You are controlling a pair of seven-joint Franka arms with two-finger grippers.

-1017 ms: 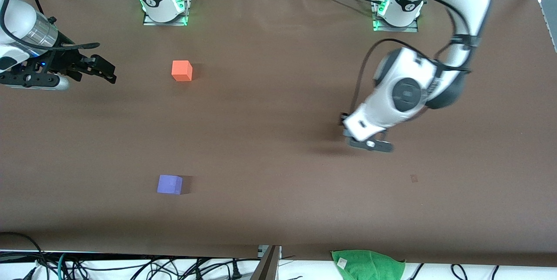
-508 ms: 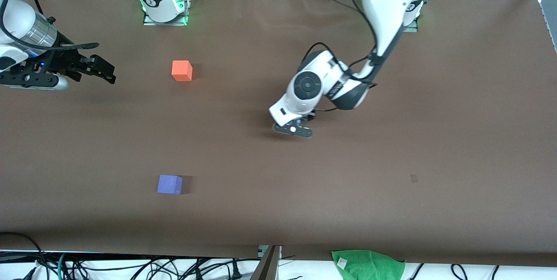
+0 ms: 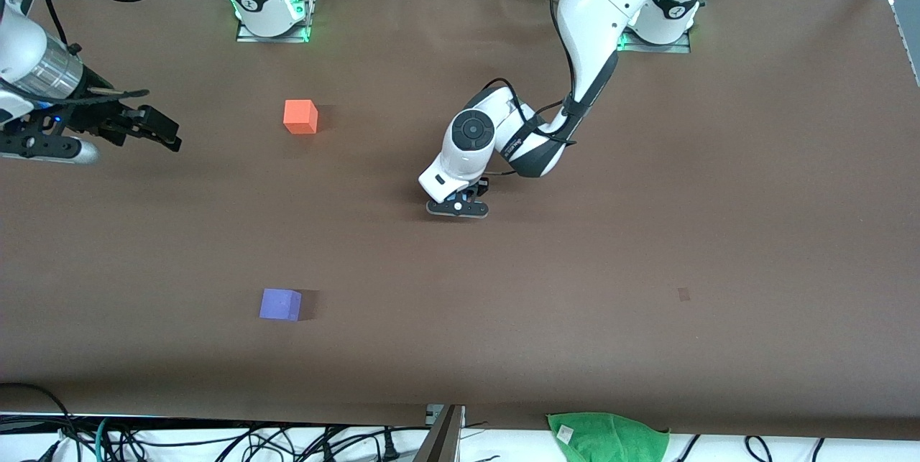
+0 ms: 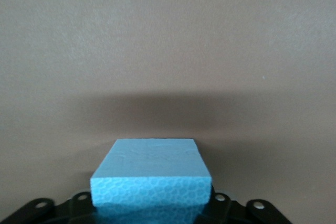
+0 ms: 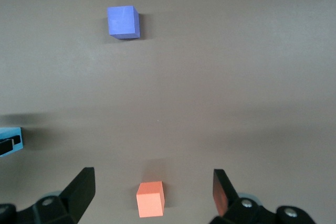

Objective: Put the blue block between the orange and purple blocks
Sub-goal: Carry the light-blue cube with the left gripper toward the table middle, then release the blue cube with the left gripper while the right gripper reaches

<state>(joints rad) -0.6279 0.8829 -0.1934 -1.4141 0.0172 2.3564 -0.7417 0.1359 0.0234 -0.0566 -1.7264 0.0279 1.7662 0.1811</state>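
While the left pincer [image 3: 458, 206] has swept from the left arm's end to mid-worktop [image 3: 647, 289] since a second ago, we see the foamy sky-blue block [image 4: 151, 181] at its fingers; gripped or released, we cannot tell. Its arm bends low. The right pincer [image 3: 154, 128] waits spread wide near the matte orange block [image 3: 300, 117]; the purple block [image 3: 280, 304] lies nearer the camera.

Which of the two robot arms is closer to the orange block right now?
The right. Its tool hangs beside the orange block toward the right arm's end; the left tool is farther away, mid-table.
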